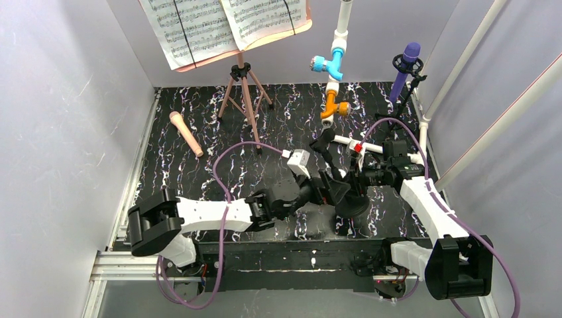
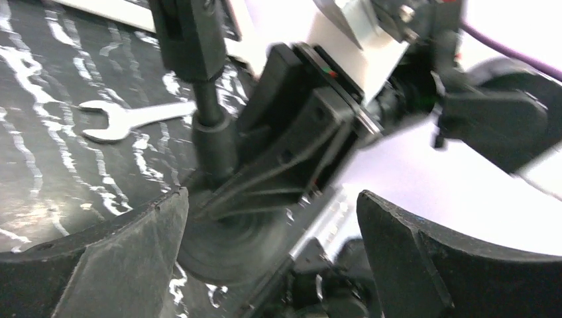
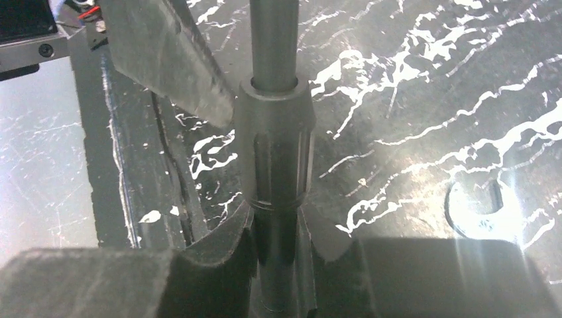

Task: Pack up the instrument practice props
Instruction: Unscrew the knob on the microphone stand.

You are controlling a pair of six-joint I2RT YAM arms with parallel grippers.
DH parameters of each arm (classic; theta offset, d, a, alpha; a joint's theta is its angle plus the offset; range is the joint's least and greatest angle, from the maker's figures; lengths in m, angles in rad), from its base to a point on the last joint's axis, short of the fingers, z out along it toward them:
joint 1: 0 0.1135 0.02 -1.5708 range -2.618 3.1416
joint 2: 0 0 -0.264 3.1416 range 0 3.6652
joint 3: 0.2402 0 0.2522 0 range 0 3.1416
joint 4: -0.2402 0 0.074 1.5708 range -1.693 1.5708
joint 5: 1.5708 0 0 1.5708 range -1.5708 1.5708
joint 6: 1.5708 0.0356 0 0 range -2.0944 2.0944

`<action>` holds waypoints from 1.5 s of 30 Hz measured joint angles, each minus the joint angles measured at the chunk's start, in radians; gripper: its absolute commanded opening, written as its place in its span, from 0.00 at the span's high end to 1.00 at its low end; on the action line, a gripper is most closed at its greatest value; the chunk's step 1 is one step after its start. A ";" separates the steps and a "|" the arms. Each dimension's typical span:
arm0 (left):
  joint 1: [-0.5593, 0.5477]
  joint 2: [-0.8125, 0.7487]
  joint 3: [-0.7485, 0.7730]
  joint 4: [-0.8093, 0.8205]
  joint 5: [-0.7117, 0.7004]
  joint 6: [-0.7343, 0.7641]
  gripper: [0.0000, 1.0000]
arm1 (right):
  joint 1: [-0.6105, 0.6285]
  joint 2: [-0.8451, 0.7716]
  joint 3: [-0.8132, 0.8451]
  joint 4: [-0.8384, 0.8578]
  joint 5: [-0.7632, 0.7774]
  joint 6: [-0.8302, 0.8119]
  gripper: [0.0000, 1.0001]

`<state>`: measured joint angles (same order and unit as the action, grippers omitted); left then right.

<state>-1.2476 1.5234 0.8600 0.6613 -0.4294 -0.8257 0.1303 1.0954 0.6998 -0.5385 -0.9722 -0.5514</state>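
A black mic holder (image 1: pixel 352 204) with a round base stands at the table's middle front. My right gripper (image 3: pixel 281 265) is shut on its pole (image 3: pixel 274 132); it also shows in the top view (image 1: pixel 360 180). My left gripper (image 2: pixel 272 265) is open, its fingers (image 2: pixel 119 265) on either side of the holder's base (image 2: pixel 225 245), and it shows from above (image 1: pixel 330 189). A peach microphone (image 1: pixel 186 133) lies at the back left. A purple microphone (image 1: pixel 405 69) sits in a second black holder at the back right. White music sheets (image 1: pixel 225 26) rest on the salmon-pink music rest with tripod legs (image 1: pixel 244 93).
A white pipe with blue and orange valves (image 1: pixel 335 66) stands at the back centre. A silver wrench (image 2: pixel 129 119) lies on the black marbled mat beside the holder, and it also shows in the right wrist view (image 3: pixel 480 209). Grey walls close in left, back and right.
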 measured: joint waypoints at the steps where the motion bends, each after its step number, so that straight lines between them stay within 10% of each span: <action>1: 0.001 -0.018 -0.024 0.028 0.038 0.003 0.02 | 0.000 0.002 0.006 -0.015 -0.015 -0.026 0.99; 17: 0.119 0.004 -0.285 0.543 0.487 0.089 0.07 | 0.000 0.005 0.032 -0.258 -0.221 -0.374 0.99; 37: 0.122 0.128 -0.230 0.695 0.467 0.169 0.85 | 0.000 0.005 0.032 -0.276 -0.269 -0.406 0.99; 45: 0.122 0.141 -0.225 0.706 0.470 0.177 0.61 | -0.004 0.005 0.031 -0.275 -0.260 -0.396 0.99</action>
<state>-1.1252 1.6646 0.6350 1.3674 0.0402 -0.6483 0.1265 1.1007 0.7311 -0.8135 -1.2320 -0.9470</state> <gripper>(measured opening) 0.305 0.284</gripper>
